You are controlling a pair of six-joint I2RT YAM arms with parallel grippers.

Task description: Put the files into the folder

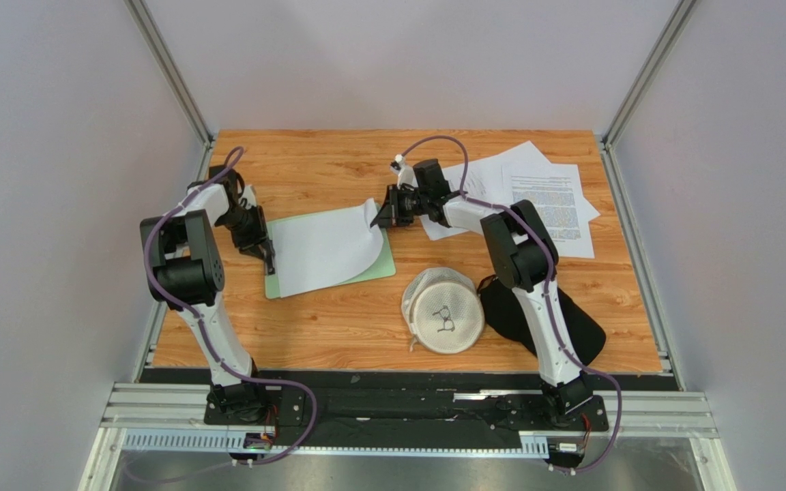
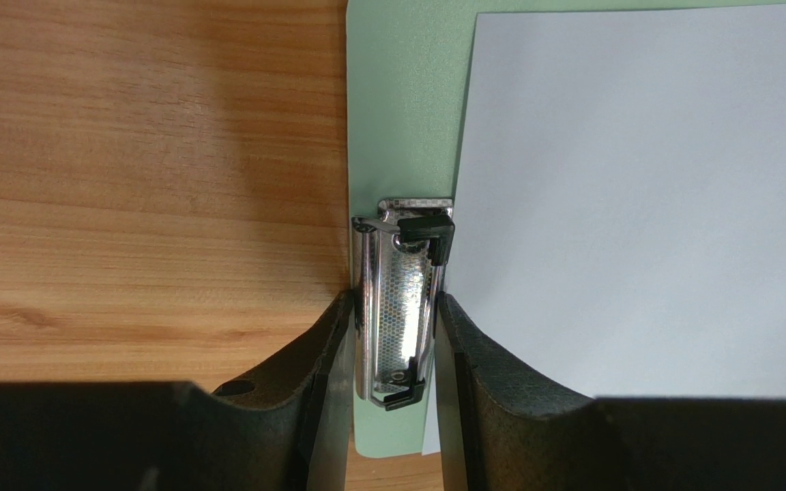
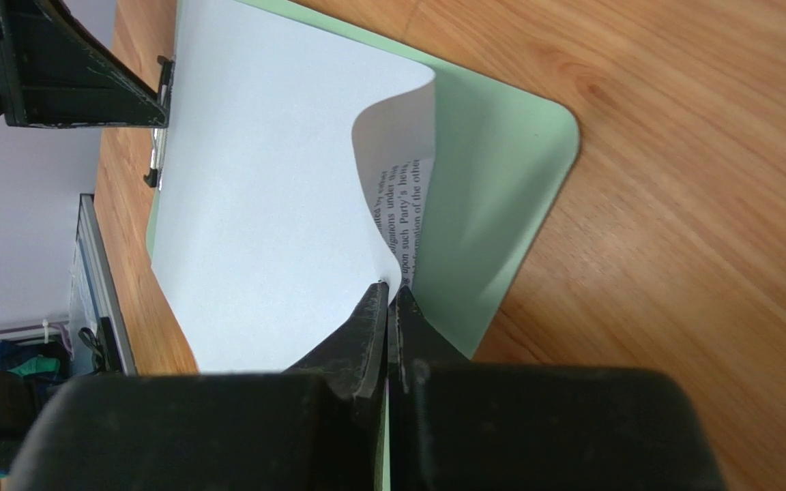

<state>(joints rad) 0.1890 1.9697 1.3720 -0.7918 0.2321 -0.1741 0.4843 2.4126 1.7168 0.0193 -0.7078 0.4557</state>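
Now my right gripper (image 3: 388,293), arm stretched left, pinches a curled sheet (image 3: 264,184) printed "upon such Party's" over the folder (image 3: 505,184), while my left gripper (image 2: 393,299) squeezes its metal clip (image 2: 400,261).

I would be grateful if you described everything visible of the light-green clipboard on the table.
The clipboard is a flat, light-green, plastic-looking board with rounded corners, lying on the wooden table left of centre. A shiny metal clip sits on its left short edge, gripped from both sides by the left claw. A white paper sheet lies on it, a right-hand corner curled up and pinched by the right claw.
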